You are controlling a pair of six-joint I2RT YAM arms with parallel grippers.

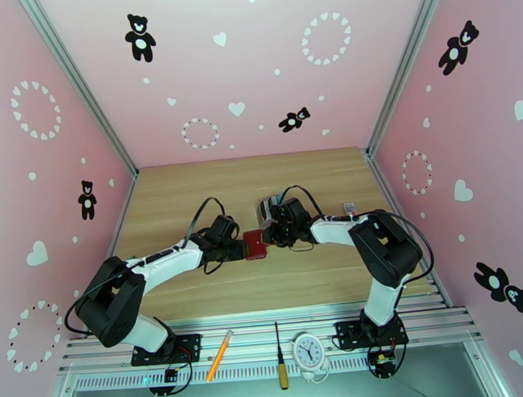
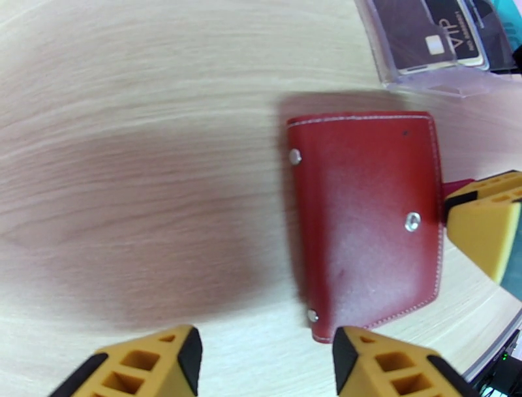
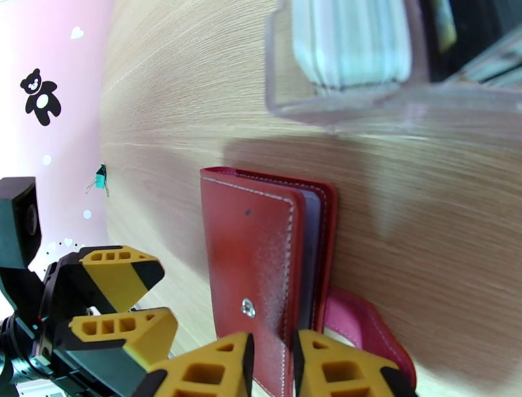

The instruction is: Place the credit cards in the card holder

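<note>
While the right gripper (image 3: 274, 343) pinches the cover of the wallet (image 3: 248, 248), the left gripper (image 2: 265, 343), jaws apart and empty, should pin the back leaf down so it opens flat.

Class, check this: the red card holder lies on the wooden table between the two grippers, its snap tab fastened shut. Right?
No. The card holder lies on the table between the left gripper and right gripper, but its snap tab is unfastened, lying loose on the wood, as the right wrist view shows.
</note>
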